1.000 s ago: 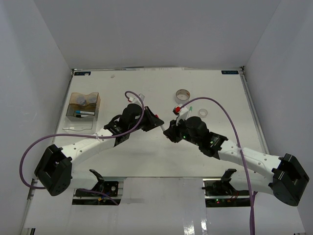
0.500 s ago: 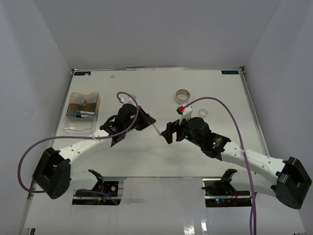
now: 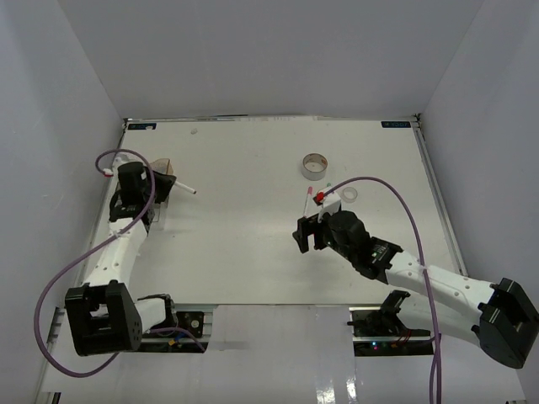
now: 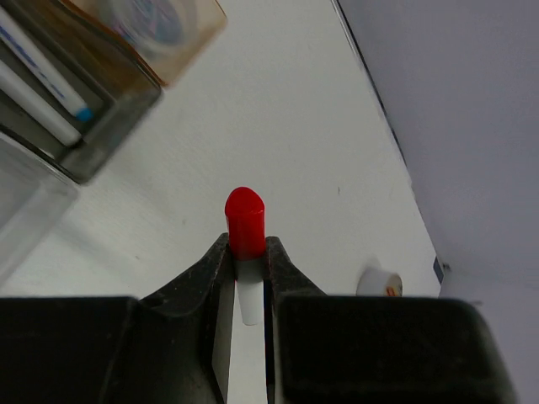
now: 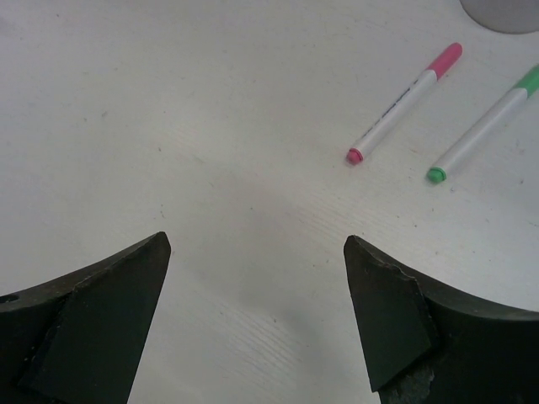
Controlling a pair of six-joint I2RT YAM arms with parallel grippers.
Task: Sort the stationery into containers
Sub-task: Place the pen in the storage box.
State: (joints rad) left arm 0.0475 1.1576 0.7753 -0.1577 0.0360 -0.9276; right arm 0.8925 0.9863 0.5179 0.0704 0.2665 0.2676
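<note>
The left claw (image 4: pixel 245 250) is pinched nearly shut on the red-capped marker (image 4: pixel 245 217), gripping it just behind the cap so that the cap pokes out past the fingertips. It hangs just beside the amber box (image 4: pixel 114 94) at the left edge of the surface (image 3: pixel 253 151). The marker is not yet over the box and points away from it. In my judgement the step in hand is dropping this marker into the box. To do it well, the wrist should turn until the marker runs parallel to the blue-capped marker (image 4: pixel 52 82) already lying in the near compartment. The claw should then move over that slot, clear of the rim and of the part holding the round jar (image 4: pixel 156 15). It should come down low before letting go, so the marker lies flat rather than bouncing or catching a wall. The right claw (image 5: pixel 254 246) stands wide open and holds nothing. It hovers over bare surface near the pink marker (image 5: pixel 406 103) and the green marker (image 5: pixel 486 124), both lying loose and well apart from the box.
</note>
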